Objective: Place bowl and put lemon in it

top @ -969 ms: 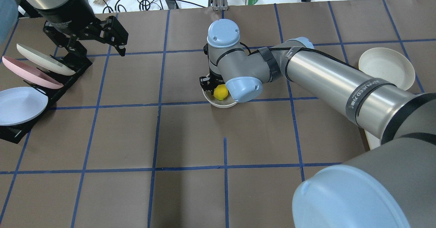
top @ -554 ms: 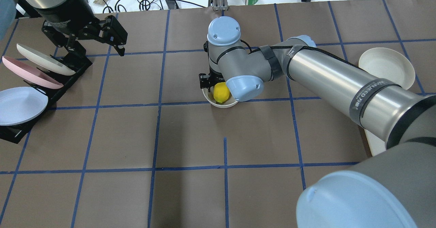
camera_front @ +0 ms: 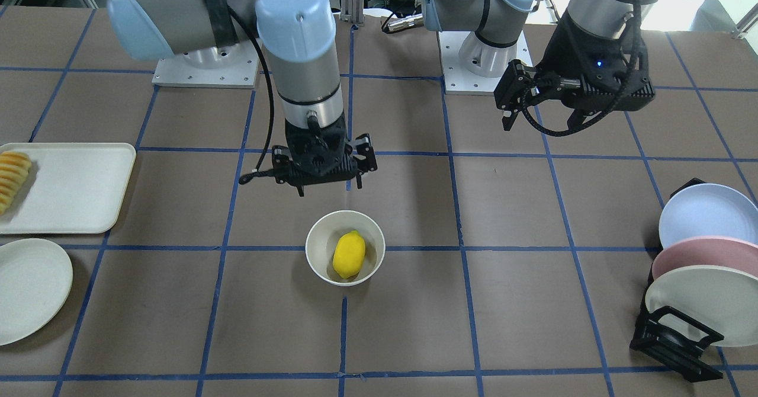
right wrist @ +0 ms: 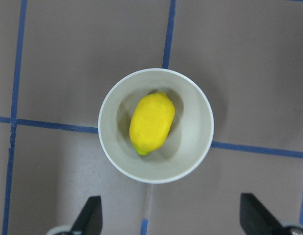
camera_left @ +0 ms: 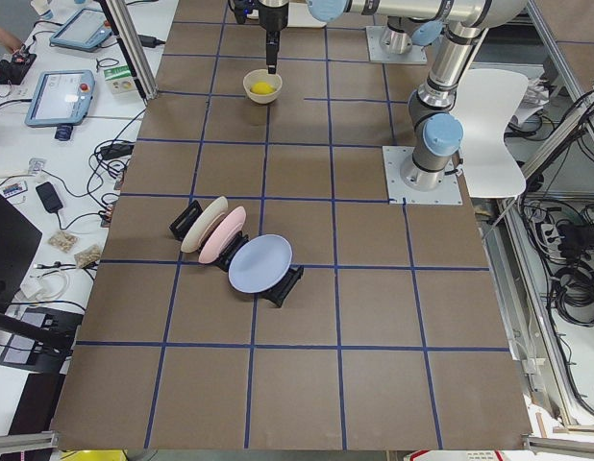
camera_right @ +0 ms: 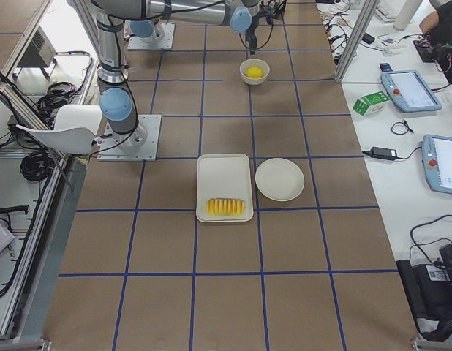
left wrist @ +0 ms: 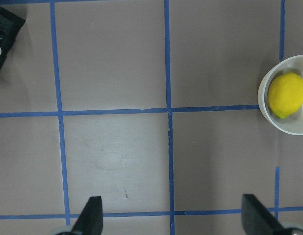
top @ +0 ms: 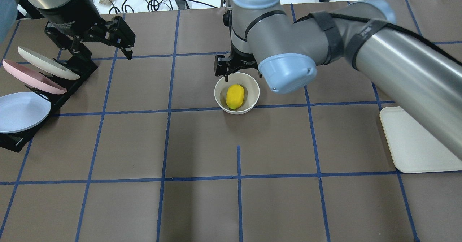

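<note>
The off-white bowl (camera_front: 314,237) stands near the table's middle with the yellow lemon (camera_front: 349,255) lying inside it. Both also show in the overhead view, bowl (top: 218,90) and lemon (top: 235,96), and in the right wrist view, bowl (right wrist: 193,144) and lemon (right wrist: 151,122). My right gripper (camera_front: 328,186) hangs open and empty above the bowl, a little toward my base, touching nothing. My left gripper (camera_front: 548,124) is open and empty, raised over the table far from the bowl, near the dish rack. The left wrist view shows the bowl (left wrist: 268,115) at its right edge.
A black dish rack (top: 74,77) with three plates stands at the table's left end. An off-white tray (camera_front: 77,189) with sliced orange-yellow food (camera_front: 12,179) and a flat off-white plate (camera_front: 29,287) lie at the right end.
My right gripper has risen out of the bowl and drawn back, leaving the lemon lying in it. The left arm has not moved.
</note>
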